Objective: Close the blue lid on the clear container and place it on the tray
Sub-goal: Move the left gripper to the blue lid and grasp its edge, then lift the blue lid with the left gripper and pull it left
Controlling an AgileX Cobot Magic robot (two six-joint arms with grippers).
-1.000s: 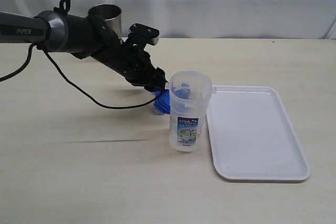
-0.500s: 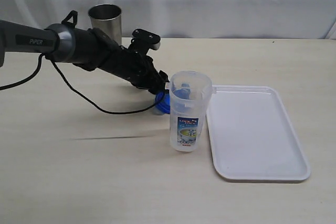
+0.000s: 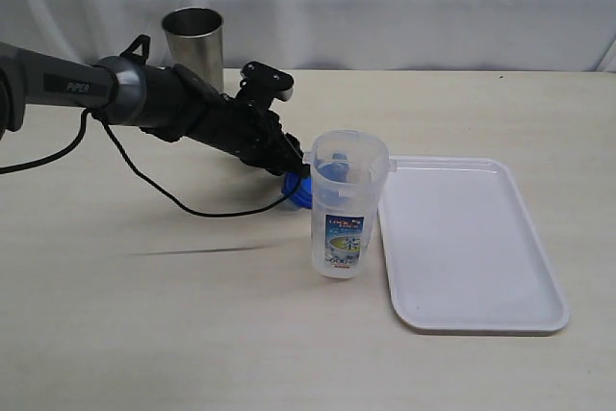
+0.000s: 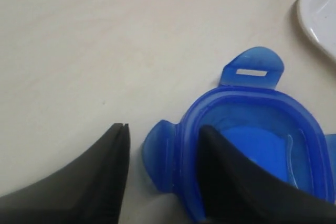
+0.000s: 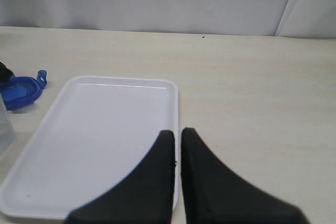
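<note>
Light is bright, soft & even, apparently from above; no hard glare. Ext. view is sharp: just a thin faint shadow streak on the table [image 3: 192,255] below the left arm [image 3: 154,93] & a small soft one by the clear container [image 3: 345,209]. Tray [image 3: 462,238] is nearly blown-out white, w/ weak rim detail. Steel cup [image 3: 192,40] gives dull reflections. Left wrist view: left gripper [image 4: 165,129] is close to the lens, black & blurred; blue lid [image 4: 247,140] is soft-edged w/ slight sheen. Right wrist view: right gripper [image 5: 177,132] is blurred, backgrd sharper.
</note>
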